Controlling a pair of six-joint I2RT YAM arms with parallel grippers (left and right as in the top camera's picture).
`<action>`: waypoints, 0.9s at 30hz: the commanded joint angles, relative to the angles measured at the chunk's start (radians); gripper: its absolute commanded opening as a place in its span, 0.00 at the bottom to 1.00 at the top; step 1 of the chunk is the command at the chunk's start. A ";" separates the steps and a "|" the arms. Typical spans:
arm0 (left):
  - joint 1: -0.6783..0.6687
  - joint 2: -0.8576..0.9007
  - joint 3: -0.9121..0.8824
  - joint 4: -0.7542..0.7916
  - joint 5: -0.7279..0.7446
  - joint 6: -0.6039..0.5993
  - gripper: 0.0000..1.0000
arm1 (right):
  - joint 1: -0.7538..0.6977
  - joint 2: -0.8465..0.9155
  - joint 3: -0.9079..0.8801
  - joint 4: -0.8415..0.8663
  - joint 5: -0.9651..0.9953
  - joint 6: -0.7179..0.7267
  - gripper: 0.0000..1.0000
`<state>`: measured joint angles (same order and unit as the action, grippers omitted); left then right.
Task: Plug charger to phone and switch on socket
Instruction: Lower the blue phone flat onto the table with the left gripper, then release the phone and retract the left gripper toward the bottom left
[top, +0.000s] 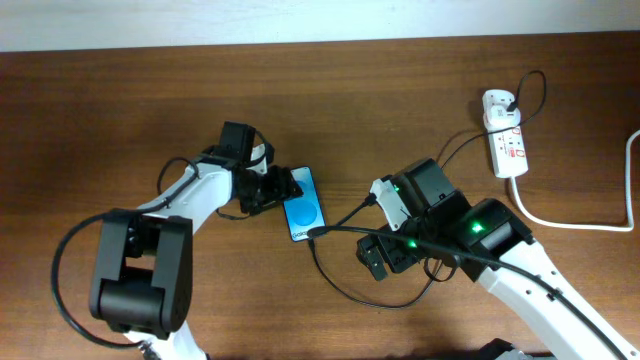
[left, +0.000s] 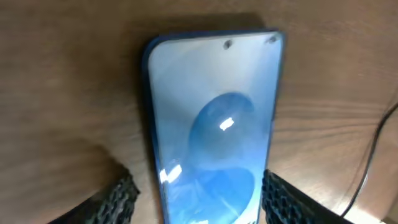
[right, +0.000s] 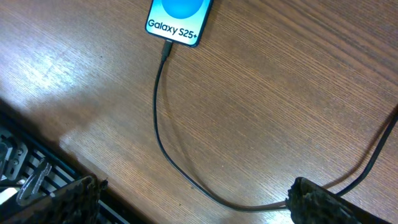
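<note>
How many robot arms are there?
2. The left arm comes in from the lower left, its end by the phone. The right arm comes in from the lower right, beside the charger. None seems hidden.

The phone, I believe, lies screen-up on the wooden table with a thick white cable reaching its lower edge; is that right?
Not quite: the charger cable is thin and black. The right wrist view shows it reaching the lower edge of the phone, which lies screen-up on the wooden table.
</note>
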<state>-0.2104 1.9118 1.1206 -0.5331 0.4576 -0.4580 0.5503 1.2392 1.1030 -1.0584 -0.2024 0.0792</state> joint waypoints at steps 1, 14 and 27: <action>0.008 0.000 -0.025 -0.130 -0.249 0.001 0.71 | -0.002 -0.002 -0.004 0.001 0.039 0.006 0.98; -0.078 -0.716 -0.019 -0.410 -0.509 0.003 0.73 | -0.002 -0.002 -0.004 0.018 0.039 0.007 0.98; -0.146 -1.098 -0.019 -0.628 -0.790 0.003 0.99 | -0.002 -0.002 -0.004 0.016 0.038 0.007 0.98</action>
<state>-0.3527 0.8108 1.1004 -1.1477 -0.1852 -0.4576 0.5503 1.2392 1.1030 -1.0431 -0.1730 0.0788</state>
